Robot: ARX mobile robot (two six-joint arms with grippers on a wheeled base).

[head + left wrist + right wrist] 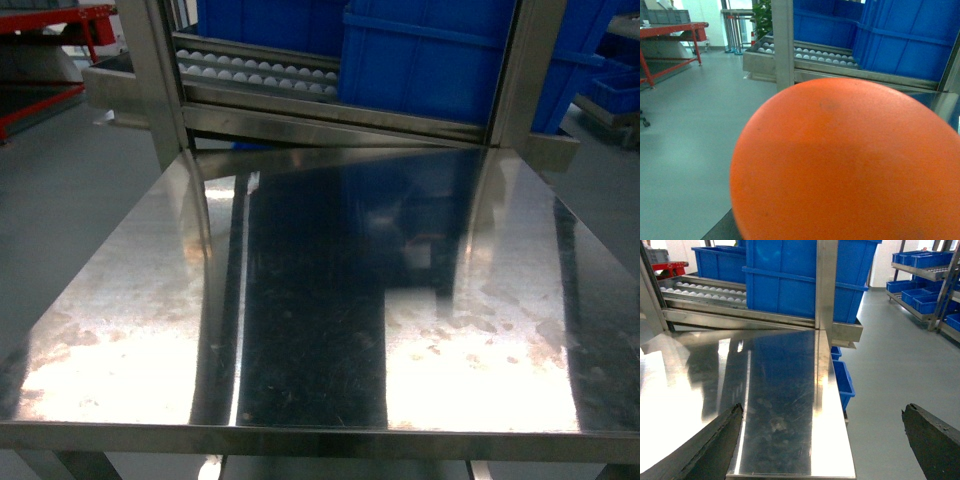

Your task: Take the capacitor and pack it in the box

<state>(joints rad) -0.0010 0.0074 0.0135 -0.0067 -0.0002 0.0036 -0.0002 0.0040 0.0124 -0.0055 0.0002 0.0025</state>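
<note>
Steel table (pixel 120 330) fills the head view, shiny, scuffed, with glare patches near the front edge; no arm shows in that view. Right claw (pixel 822 440) seen from its wrist camera: two dark fingers (pixel 715 445) spread wide at the bottom corners, nothing between them, hanging over the table's right front edge with grey floor (pixel 890 365) beyond it. Left wrist view is mostly blocked by a big orange rounded thing (pixel 850 165) right at the lens, out of focus; can't tell what it is, and the left claw's fingers aren't visible, but it's most likely gripping that thing. Box and capacitor: neither shows in any of the three views. Past the table's far edge, a steel frame post (pixel 826 285) rises, and behind it a roller track (pixel 260 72) with white rollers slopes across. Blue bins (pixel 430 60) sit on the rack behind the post. Far right in the right wrist view, more blue bins on a shelf rack (pixel 922 270); one small blue bin (pixel 844 385) sits low beside the table. Far left, a red table frame (pixel 670 45) on the grey floor.
</note>
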